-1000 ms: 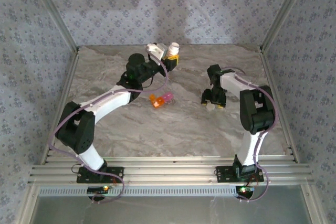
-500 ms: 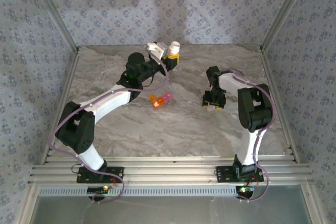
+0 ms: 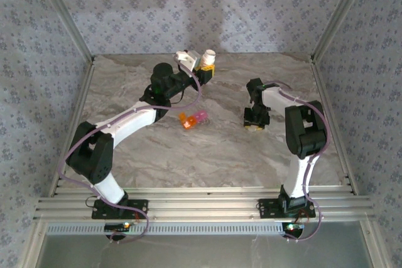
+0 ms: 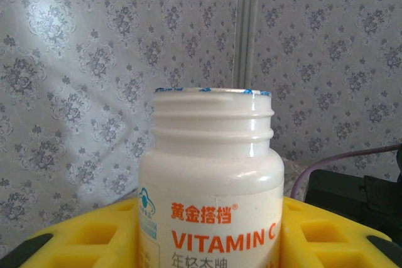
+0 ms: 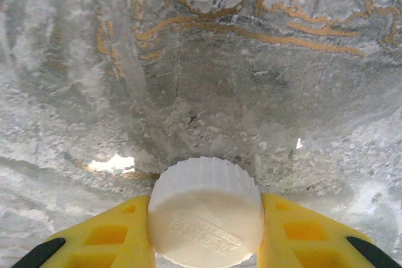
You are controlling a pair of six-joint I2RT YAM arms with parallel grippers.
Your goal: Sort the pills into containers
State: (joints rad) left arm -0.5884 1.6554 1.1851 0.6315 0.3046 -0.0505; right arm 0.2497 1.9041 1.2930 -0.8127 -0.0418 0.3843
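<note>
Marble table (image 3: 188, 155), containers (image 3: 193, 118) lying free near middle. Left gripper (image 3: 205, 67) clamped round uncapped bottle (image 4: 210, 174) at back; right gripper (image 3: 254, 123) closed on white cap (image 5: 206, 208).

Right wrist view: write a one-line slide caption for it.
Right claw shut on a white ribbed bottle cap, marbled table beneath.

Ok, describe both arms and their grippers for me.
The left arm and right arm match: white tube links between bulky black joints, a lilac cable looped along each, black bases on aluminium rails. The jaws are yellow, moulded with square recesses.
</note>
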